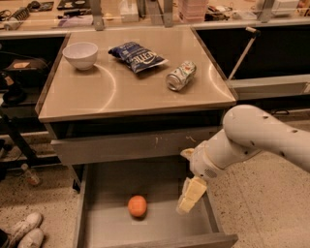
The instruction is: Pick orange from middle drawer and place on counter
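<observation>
The orange (137, 206) lies on the floor of the open middle drawer (160, 227), left of centre. My gripper (190, 196) hangs on the white arm over the right side of the drawer, to the right of the orange and apart from it, pointing down. It holds nothing that I can see. The counter (121, 92) tops the cabinet above the drawer.
On the counter stand a white bowl (80, 54) at the back left, a blue chip bag (137, 56) and a crushed can (181, 75). A shut drawer front with pale scratches (131, 145) is above the open drawer. Shoes (24, 231) lie on the floor at left. A cluttered bench (145, 12) runs behind.
</observation>
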### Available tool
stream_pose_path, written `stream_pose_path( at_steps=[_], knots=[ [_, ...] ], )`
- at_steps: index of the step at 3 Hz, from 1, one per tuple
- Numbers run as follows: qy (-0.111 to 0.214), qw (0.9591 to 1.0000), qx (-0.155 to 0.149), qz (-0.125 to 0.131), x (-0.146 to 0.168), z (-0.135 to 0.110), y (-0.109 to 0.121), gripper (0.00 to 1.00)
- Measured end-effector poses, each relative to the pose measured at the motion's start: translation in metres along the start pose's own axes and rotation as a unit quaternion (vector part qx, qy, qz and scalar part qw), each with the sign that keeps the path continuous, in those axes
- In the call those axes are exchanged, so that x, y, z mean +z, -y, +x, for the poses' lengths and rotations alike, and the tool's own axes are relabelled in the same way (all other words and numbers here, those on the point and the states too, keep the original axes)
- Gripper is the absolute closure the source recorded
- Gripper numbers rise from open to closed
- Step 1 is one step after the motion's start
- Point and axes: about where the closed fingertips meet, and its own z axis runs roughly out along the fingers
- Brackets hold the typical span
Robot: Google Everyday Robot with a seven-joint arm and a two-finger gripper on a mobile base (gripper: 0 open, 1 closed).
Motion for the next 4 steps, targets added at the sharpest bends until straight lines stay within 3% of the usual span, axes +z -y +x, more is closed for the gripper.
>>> stream_pose_path(
  at_steps=[2,4],
  knots=[
    [0.054,0.9982,0.008,-0.023,0.110,0.001,0.029,0.00],
    [0.061,0.9976,0.015,-0.027,0.124,0.004,0.028,0.00]
  ],
)
